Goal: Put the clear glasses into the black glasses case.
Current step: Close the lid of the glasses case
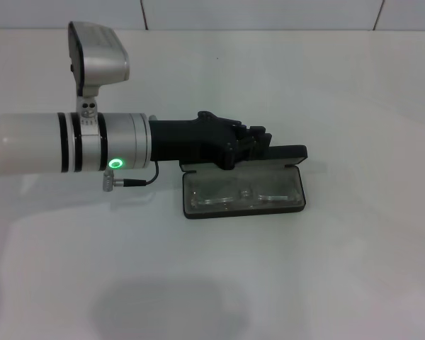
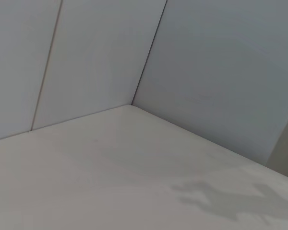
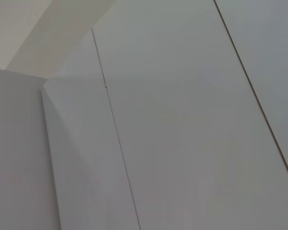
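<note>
Glasses (image 1: pixel 242 194) of clear plastic are seen in the head view lying in the open black glasses case (image 1: pixel 297 202) at frame centre, long axis running left to right, lenses facing up. The left gripper (image 1: pixel 258 145) is reached in from the left over the case's raised lid (image 1: pixel 287 154), probably to close it; whether its fingers are apart or together cannot be told. In both wrist views, only white table and wall panels are shown. The right gripper is not seen.
</note>
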You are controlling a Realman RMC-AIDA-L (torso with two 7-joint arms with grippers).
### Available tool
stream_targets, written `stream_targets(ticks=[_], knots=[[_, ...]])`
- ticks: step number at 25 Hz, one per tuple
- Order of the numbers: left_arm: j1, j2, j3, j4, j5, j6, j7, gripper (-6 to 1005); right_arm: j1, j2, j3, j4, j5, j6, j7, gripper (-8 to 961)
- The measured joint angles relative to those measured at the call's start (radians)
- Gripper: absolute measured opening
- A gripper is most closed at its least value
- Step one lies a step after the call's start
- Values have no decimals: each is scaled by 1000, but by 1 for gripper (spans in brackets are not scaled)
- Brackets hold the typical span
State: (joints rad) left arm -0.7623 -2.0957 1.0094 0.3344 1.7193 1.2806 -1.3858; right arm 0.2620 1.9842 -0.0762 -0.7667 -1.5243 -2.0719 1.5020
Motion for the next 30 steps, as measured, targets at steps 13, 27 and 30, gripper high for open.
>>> stream_targets(ticks=[13,27,30], knots=[[-4,-1,0,-20,-2,-37,3,149,1,-4,1,48,-2,5,-34,293],[-3,-2,47,-41,5,-41,8,153,10,-7,1,69,-26,5,-57,296],[2,-2,71,-42,2,-39,8,154,10,-6,1,73,-27,5,-57,296]])
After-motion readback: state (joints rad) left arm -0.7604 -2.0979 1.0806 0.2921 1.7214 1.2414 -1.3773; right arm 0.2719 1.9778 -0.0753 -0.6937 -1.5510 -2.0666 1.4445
